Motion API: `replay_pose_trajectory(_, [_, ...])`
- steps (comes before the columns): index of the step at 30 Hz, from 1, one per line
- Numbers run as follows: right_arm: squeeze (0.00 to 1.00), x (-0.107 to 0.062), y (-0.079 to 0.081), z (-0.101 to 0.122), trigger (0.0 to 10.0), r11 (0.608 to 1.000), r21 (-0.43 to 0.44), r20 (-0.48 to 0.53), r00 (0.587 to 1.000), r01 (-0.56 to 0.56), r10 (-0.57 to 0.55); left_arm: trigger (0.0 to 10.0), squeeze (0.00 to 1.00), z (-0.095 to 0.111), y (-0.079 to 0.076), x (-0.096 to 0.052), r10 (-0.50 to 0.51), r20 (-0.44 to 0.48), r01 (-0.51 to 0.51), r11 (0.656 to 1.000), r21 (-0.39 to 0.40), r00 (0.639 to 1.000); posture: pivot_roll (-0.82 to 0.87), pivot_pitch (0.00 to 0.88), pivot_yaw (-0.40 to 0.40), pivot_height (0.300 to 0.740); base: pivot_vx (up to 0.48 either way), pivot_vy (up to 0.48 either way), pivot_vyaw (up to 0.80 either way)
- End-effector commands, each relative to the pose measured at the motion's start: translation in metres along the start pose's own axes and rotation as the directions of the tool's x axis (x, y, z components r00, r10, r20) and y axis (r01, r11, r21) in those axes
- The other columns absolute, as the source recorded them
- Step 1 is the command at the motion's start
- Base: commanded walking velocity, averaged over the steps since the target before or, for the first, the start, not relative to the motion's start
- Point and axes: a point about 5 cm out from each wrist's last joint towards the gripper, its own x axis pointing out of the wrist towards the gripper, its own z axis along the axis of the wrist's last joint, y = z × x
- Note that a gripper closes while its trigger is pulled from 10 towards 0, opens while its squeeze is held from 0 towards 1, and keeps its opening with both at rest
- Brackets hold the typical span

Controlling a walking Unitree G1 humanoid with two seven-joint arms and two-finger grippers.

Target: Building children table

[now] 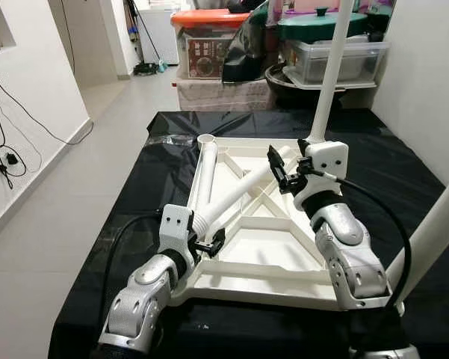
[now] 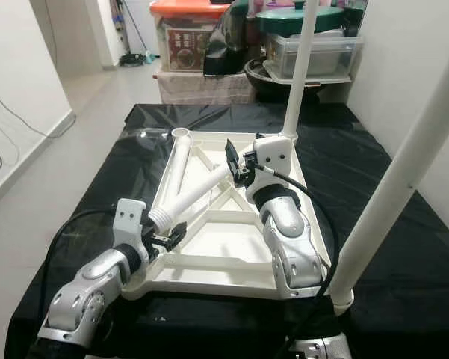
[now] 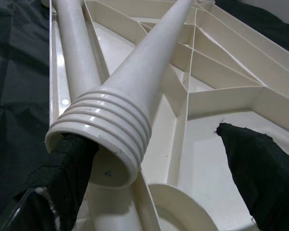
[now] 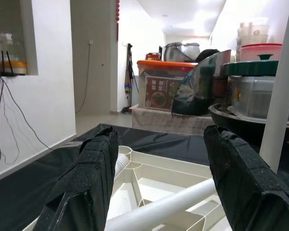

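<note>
Upturned white plastic tabletop (image 1: pixel 284 258) lying ribbed side up on a black sheet (image 1: pixel 119 224) spread over a table. Two table legs already standing upright in corner sockets: one at the far corner (image 1: pixel 330 71), one at the near right corner (image 1: pixel 433 232). A third leg (image 1: pixel 204 168) lying flat along the left rib of the tabletop, open end pointing away. A fourth, loose leg (image 1: pixel 243 194) lying slantwise across the underside, threaded end toward the near left.

Left gripper (image 1: pixel 211 243) at the threaded end of the loose leg (image 3: pixel 134 96); fingers spread apart, one black pad (image 3: pixel 72 168) touching the rim of the threaded end, the other pad (image 3: pixel 259 168) standing clear to the side over the tabletop. Not clamped on the leg.

Right gripper (image 1: pixel 278 170) raised above the far part of the loose leg, near the far upright leg; both pads (image 4: pixel 89 183) held wide apart, nothing between them, loose leg (image 4: pixel 163 204) passing just below the gap.

Background: stacked storage bins beyond the sheet, one with an orange lid (image 1: pixel 209 16), one clear with a green lid (image 1: pixel 321 24). Black cables (image 1: pixel 7 142) hanging down the left wall. Pale tiled floor (image 1: pixel 75 194) to the left of the sheet.
</note>
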Motion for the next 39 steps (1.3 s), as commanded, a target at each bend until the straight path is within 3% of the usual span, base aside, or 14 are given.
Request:
replay_pose_trajectory(1, [0.0, -0.001, -0.001, 0.002, 10.0, 1.0, 0.002, -0.002, 1.0, 0.002, -0.002, 10.0, 0.0, -0.001, 0.006, 0.003, 0.009, -0.003, -0.009, 1.0, 0.006, 1.0, 0.02, 0.053, -0.004, 0.74, 0.0, 0.0, 0.0])
replay_pose_trajectory(8, [0.0, -0.005, 0.0, 0.005, 10.0, 1.0, 0.002, -0.004, 1.0, -0.002, 0.002, 10.0, 0.0, -0.007, 0.019, 0.009, 0.03, -0.02, -0.029, 1.0, 0.011, 0.999, 0.01, 0.067, 0.006, 0.74, 0.0, 0.0, 0.0])
replay_pose_trajectory(18, [0.0, -0.011, 0.0, 0.008, 10.0, 1.0, -0.007, -0.015, 1.0, -0.014, 0.014, 10.0, 0.0, 0.001, 0.027, 0.017, 0.033, 0.02, -0.033, 0.999, 0.019, 0.999, -0.01, 0.1, 0.003, 0.74, 0.0, 0.0, 0.0])
replay_pose_trajectory(33, [0.0, -0.014, 0.0, 0.009, 10.0, 0.999, -0.021, -0.032, 0.999, -0.026, 0.025, 10.0, 0.0, 0.009, 0.029, 0.025, 0.028, 0.063, -0.032, 0.997, 0.065, 0.998, -0.02, 0.105, 0.0, 0.74, 0.0, 0.0, 0.0])
replay_pose_trajectory(34, [0.0, -0.014, 0.0, 0.009, 10.0, 0.999, -0.022, -0.033, 0.999, -0.025, 0.025, 7.5, 0.0, 0.009, 0.029, 0.025, 0.026, 0.063, -0.03, 0.997, 0.068, 0.998, -0.02, 0.105, 0.001, 0.74, 0.0, 0.0, 0.0])
replay_pose_trajectory(35, [0.0, -0.014, 0.0, 0.009, 10.0, 0.999, -0.022, -0.033, 0.999, -0.025, 0.025, 7.5, 0.0, 0.009, 0.029, 0.025, 0.026, 0.063, -0.03, 0.997, 0.068, 0.998, -0.02, 0.105, 0.001, 0.74, 0.0, 0.0, 0.0])
replay_pose_trajectory(36, [0.0, -0.014, 0.0, 0.01, 10.0, 0.999, -0.024, -0.034, 0.999, -0.024, 0.024, 0.0, 0.0, 0.008, 0.029, 0.026, 0.024, 0.064, -0.029, 0.997, 0.07, 0.998, -0.02, 0.105, 0.002, 0.74, 0.0, 0.0, 0.0])
replay_pose_trajectory(39, [0.0, -0.013, -0.001, 0.01, 10.0, 0.999, -0.026, -0.035, 0.999, -0.024, 0.023, 0.0, 0.0, 0.007, 0.03, 0.026, 0.017, 0.066, -0.022, 0.997, 0.077, 0.998, -0.02, 0.109, 0.002, 0.74, 0.0, 0.0, 0.0])
